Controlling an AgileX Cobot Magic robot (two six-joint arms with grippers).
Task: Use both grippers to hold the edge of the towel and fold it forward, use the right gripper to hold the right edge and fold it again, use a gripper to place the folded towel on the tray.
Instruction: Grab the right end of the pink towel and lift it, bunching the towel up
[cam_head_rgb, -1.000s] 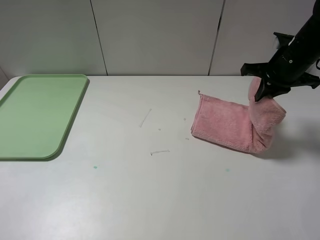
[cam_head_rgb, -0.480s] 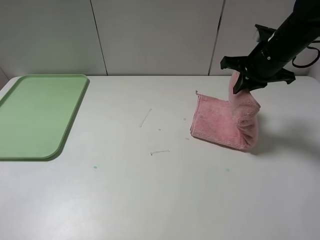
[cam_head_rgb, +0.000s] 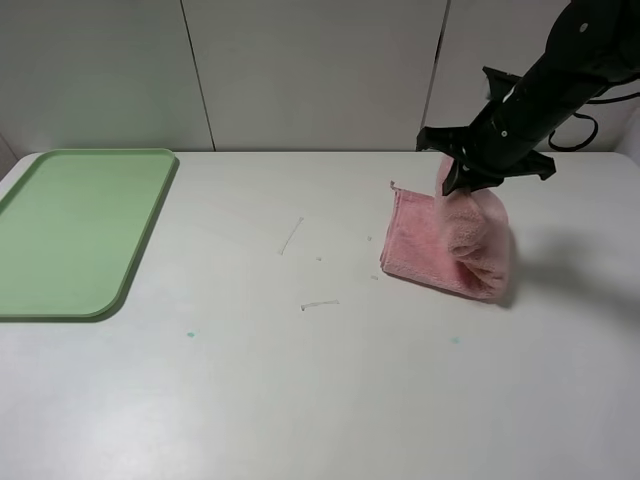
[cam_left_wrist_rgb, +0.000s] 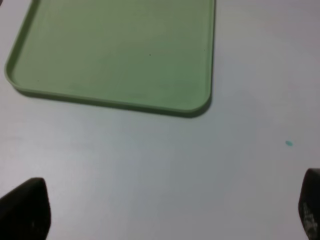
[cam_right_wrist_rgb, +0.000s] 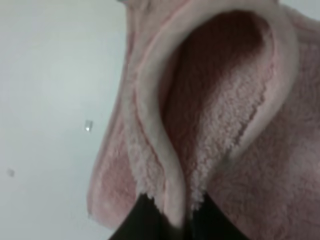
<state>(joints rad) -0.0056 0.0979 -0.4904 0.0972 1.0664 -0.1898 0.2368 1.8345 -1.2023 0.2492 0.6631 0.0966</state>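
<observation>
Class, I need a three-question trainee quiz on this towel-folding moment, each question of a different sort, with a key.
1. Which end effector grips the pink towel? A) left B) right C) both
2. True or false: the towel lies on the green tray.
3. Fill in: the left end effector is ____, holding nothing.
Key: 1 B, the right end effector pinches a raised edge; 2 false, it is on the table; 3 open.

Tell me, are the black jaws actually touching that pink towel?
Touching. The right wrist view shows the towel edge pinched between the jaws of the right gripper.
</observation>
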